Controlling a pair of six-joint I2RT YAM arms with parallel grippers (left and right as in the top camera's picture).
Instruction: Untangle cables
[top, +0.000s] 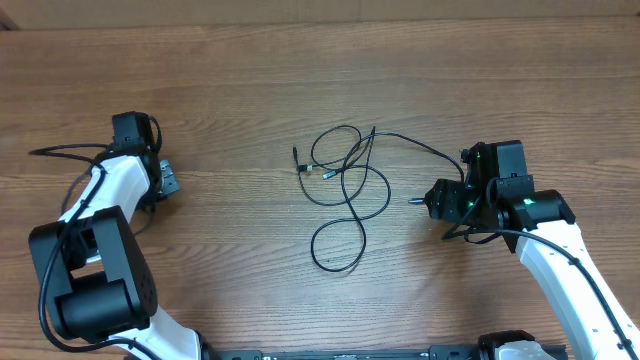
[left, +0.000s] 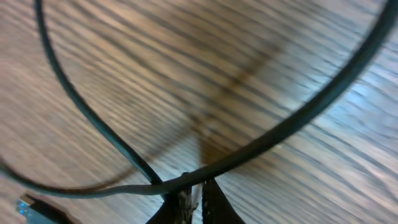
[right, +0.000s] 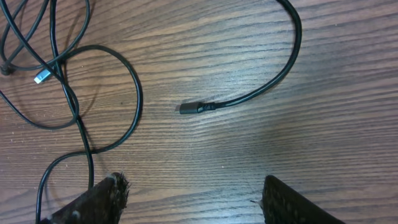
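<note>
The cables (top: 345, 190) lie in loose black loops at the table's middle, crossing one another, with small plug ends (top: 305, 168) at the upper left. One black plug end (right: 191, 107) lies on the wood ahead of my right gripper (right: 196, 199), which stands open with nothing between its fingers (right: 111, 194). A silver-tipped plug (right: 41, 76) and several loops show at that view's left. My left gripper (top: 168, 181) sits far left, away from the cables. It is shut (left: 199, 200), with a thick black wire (left: 273, 134) crossing its tips. The left wrist view is blurred.
Bare wooden table (top: 240, 80) surrounds the cables. The left arm's own thick black wire (top: 60, 152) trails out to the left. The right arm (top: 560, 250) reaches in from the lower right. A small blue-lit part (left: 28, 208) shows at the left wrist view's corner.
</note>
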